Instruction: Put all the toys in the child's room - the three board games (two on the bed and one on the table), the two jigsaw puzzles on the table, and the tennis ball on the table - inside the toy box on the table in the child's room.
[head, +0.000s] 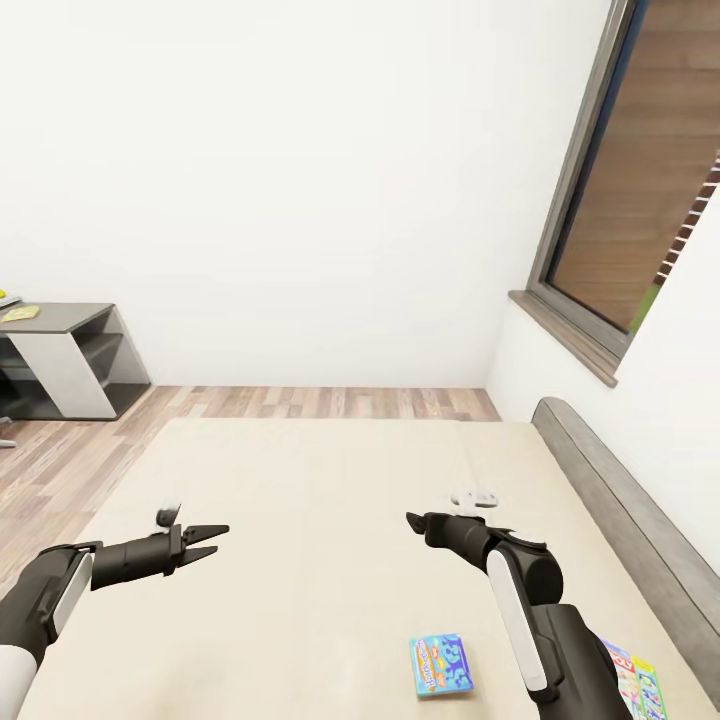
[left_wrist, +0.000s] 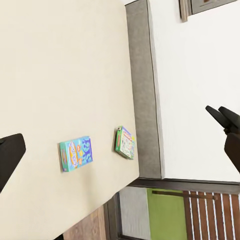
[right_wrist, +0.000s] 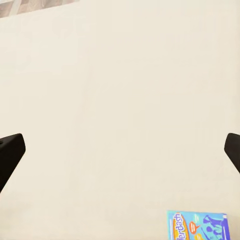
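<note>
Bed (head: 300, 540) lay under both tools. Blue board game (head: 441, 664) sat on bed behind right tool (head: 415, 520), second board game (head: 634, 680) beyond it near headboard (head: 620, 500), half hidden by arm. Left tool (head: 208, 540) spread open, empty; right tool wide open, empty. Risk: flat boxes could slide on mattress if pinched shallow. Tabletop (head: 60, 315) far off, cropped; toy box unseen.

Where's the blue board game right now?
Head view: the blue game lies flat on the bed, near its close edge, just left of the right arm, with the second game to its right.
</note>
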